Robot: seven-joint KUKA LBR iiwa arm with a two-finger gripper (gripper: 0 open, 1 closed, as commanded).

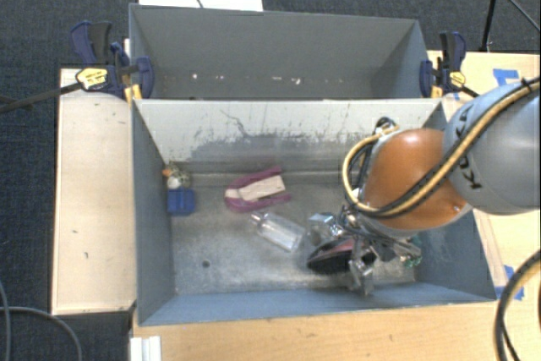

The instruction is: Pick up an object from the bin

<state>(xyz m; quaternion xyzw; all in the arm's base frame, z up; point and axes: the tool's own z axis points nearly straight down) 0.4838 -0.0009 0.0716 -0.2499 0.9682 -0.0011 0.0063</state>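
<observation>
My gripper (pixel 361 271) is low in the bin's front right part, under the arm's orange cover. A black, glossy oblong thing (pixel 330 256) lies right against its left side; whether it is gripped I cannot tell. A crumpled silvery piece (pixel 324 224) sits just behind that. A small clear plastic bottle (pixel 276 231) lies on its side further left, apart from the gripper. Something with a green edge (pixel 411 261) shows at the gripper's right.
A mauve and white folded thing (pixel 256 188) lies mid-bin near the back wall. A small blue bottle with a pale cap (pixel 179 197) stands at the left wall. The arm's cover and cables hang over the bin's right side.
</observation>
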